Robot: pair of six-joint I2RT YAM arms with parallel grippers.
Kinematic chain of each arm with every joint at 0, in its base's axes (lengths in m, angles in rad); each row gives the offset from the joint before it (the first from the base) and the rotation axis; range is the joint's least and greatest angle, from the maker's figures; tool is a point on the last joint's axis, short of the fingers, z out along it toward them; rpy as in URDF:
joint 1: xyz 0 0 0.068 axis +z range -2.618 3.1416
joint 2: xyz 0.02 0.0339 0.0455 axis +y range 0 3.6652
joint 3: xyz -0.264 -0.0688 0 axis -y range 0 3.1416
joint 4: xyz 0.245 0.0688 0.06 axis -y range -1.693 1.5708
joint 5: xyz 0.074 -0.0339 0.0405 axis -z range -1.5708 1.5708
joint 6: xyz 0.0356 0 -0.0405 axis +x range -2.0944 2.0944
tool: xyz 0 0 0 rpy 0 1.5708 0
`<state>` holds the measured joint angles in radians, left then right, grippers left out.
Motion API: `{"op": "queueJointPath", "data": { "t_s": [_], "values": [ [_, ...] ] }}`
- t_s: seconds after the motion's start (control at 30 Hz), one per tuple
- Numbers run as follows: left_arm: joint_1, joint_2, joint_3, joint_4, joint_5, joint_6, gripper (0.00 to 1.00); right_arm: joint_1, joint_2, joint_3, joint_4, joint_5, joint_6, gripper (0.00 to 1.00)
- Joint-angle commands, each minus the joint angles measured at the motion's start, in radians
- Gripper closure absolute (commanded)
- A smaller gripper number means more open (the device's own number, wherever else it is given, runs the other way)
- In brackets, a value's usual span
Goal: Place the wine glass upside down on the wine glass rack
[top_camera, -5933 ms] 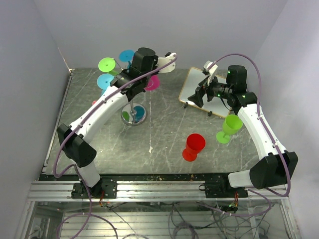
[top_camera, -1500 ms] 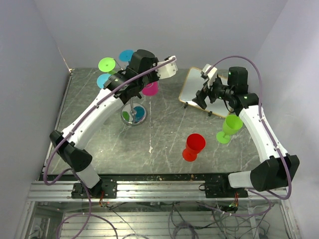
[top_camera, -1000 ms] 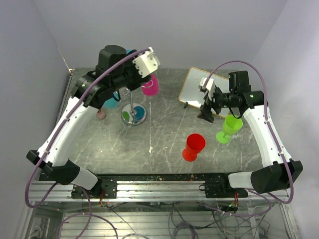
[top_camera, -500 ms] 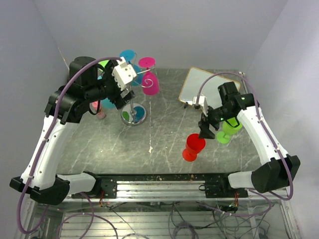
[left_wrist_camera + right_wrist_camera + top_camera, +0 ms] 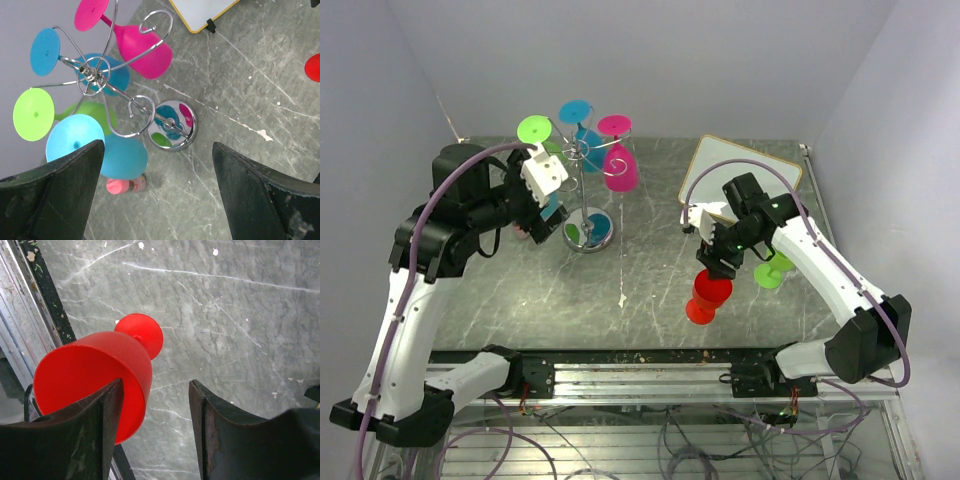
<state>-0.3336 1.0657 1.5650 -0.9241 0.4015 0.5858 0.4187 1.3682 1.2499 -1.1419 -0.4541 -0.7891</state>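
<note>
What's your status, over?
Left gripper open, empty. Right gripper open at upright red wine glass. Wine glass rack has free hooks. Green glass close by.

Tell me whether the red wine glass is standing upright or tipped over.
Upright. The red wine glass stands on its foot on the marble table, with its open mouth facing up.

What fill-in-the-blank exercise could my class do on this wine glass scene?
The wine glass at the right tool is coloured ___. The wine glass rack carries ___ glasses hanging upside down. The open left tool holds ___.
Missing words: red; four; nothing.
</note>
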Motion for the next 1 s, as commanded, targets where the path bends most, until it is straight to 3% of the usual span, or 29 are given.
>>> {"op": "queueJointPath", "data": {
  "t_s": [0.0,0.23,0.43,0.67,0.97],
  "values": [
    [0.040,-0.037,-0.049,0.017,0.085,0.003,0.01,0.017,0.007,0.019,0.020,0.054,0.017,0.48],
    [0.050,-0.033,-0.072,0.030,0.078,-0.002,0.01,0.019,0.008,0.031,0.001,0.074,-0.006,0.68],
    [0.072,-0.015,-0.063,0.088,0.092,-0.101,0.01,0.019,0.009,0.057,-0.007,0.042,-0.030,0.99],
    [0.104,-0.001,-0.036,0.139,0.144,-0.181,0.01,0.017,-0.029,0.147,0.046,0.021,-0.074,1.00],
    [0.144,0.054,0.071,0.258,0.174,-0.421,0.06,0.007,-0.088,0.298,0.253,0.111,0.016,1.00]
  ]
}}
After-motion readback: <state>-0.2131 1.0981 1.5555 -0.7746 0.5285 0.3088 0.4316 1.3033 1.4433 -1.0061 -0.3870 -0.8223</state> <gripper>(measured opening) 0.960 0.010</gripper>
